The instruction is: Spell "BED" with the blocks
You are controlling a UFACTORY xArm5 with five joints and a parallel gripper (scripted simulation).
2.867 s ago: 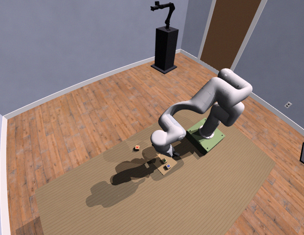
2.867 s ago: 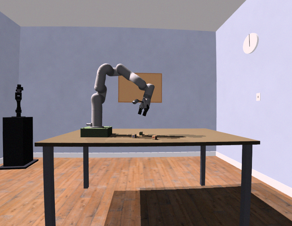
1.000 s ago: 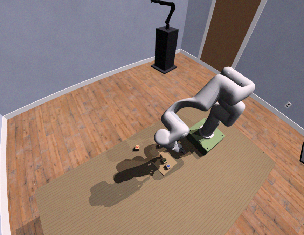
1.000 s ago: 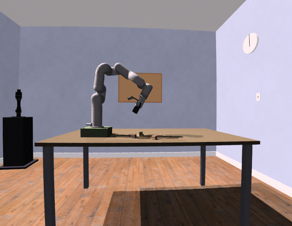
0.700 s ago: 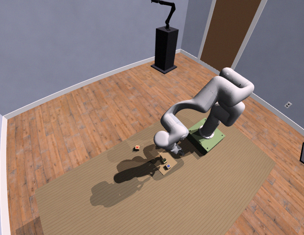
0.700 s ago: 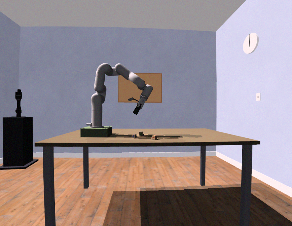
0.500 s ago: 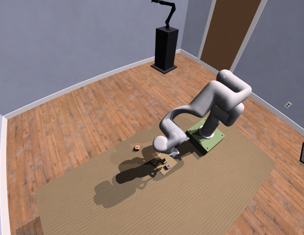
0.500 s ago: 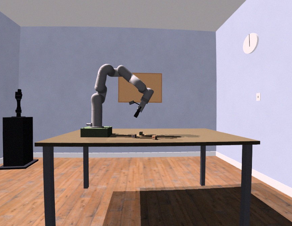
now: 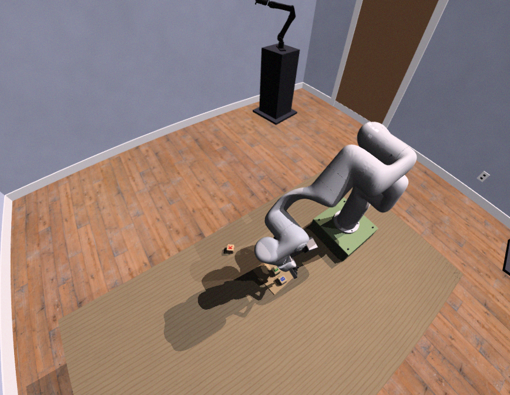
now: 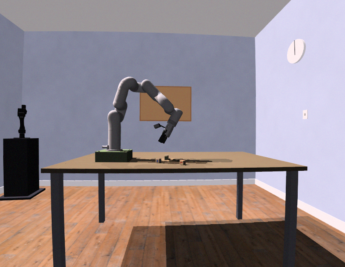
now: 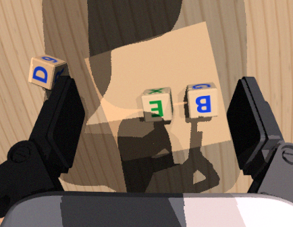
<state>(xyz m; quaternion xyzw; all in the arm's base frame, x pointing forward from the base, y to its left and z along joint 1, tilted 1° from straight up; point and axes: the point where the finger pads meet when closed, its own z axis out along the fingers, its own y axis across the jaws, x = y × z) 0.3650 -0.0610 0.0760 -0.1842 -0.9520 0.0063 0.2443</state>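
Gripper (image 11: 150,120) spread wide and empty above the mat (image 11: 211,53); E block (image 11: 156,105) and B block (image 11: 202,101) between the jaws, D block (image 11: 46,72) off the mat, beyond the left-hand finger (image 11: 63,124)

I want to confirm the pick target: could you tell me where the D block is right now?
In the wrist view the D block sits at upper left, off the mat, just above the open gripper's left-side finger, with the E block nearest.
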